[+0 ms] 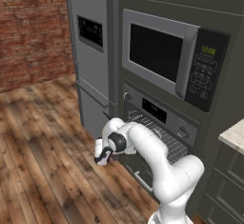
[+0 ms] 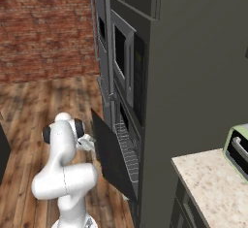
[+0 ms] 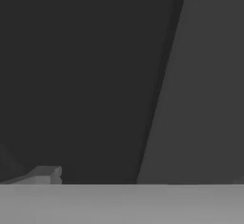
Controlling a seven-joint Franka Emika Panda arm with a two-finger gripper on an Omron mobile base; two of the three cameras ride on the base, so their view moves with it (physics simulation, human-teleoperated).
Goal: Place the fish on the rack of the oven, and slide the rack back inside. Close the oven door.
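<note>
The gripper sits low beside the outer face of the oven door, just at its free edge; whether its fingers are spread or clenched I cannot tell, since the wrist hides them and the hand view gives only dark flat panel. The door stands part-way up, tilted out from the oven and hinged at the bottom. Behind it the rack lies mostly inside the cavity, its silver bars visible in the gap. The fish is not something I can make out on the bars.

My judgement is that the closing step is in hand. The risk: a push that lands too near the door's corner could slip off the edge and let the panel drop back open; a rack left slightly proud would stop the door short of the frame.

Room is generous on the floor side, with open wood floor left of the arm. It is tight toward the cabinet: the control strip and microwave overhang above, and the fridge flanks the oven's left edge
</note>
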